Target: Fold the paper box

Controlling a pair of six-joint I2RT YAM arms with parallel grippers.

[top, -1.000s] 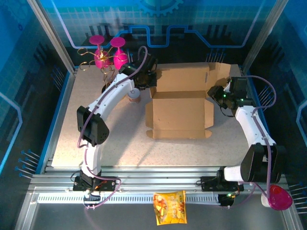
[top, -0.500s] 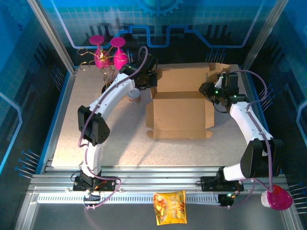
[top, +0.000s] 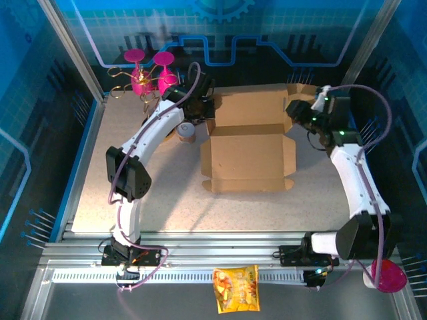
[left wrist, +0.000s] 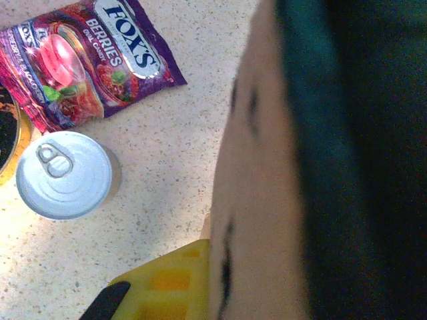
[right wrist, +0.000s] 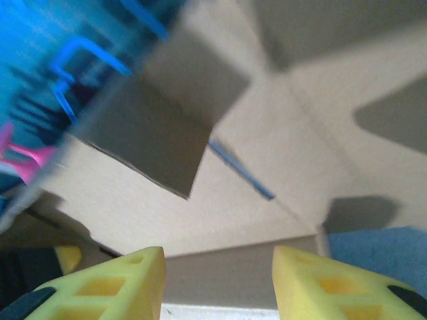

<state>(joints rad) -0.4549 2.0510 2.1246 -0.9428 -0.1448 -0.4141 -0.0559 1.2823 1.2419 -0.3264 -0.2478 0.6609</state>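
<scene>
1. We look down on a speckled table (top: 147,193) with the paper box (top: 247,150) lying at its centre, slightly towards the top of the frame.
2. The paper box is a shallow brown cardboard tray lying open. Its bare floor faces up, low walls stand along its sides, and a wide lid panel lies flat beyond its lower edge.
3. Just left of the box stands a small can (left wrist: 63,175), upright, its silver pull-ring lid sealed on.
4. Beside the can, in the upper left of the left wrist view, lies a purple bag of berry sweets (left wrist: 87,63).
5. The left gripper (top: 203,110) sits at the box's upper left corner. Its jaws are closed, and one yellow finger pad (left wrist: 170,283) presses against a cardboard flap of the box.
6. The right gripper (right wrist: 219,267) hangs over the box's upper right corner. Its two yellow fingers stand a moderate way apart, holding nothing, with cardboard panels just beyond them.
7. Two pink goblets (top: 150,73) stand at the table's upper left corner, well apart from the box.
</scene>
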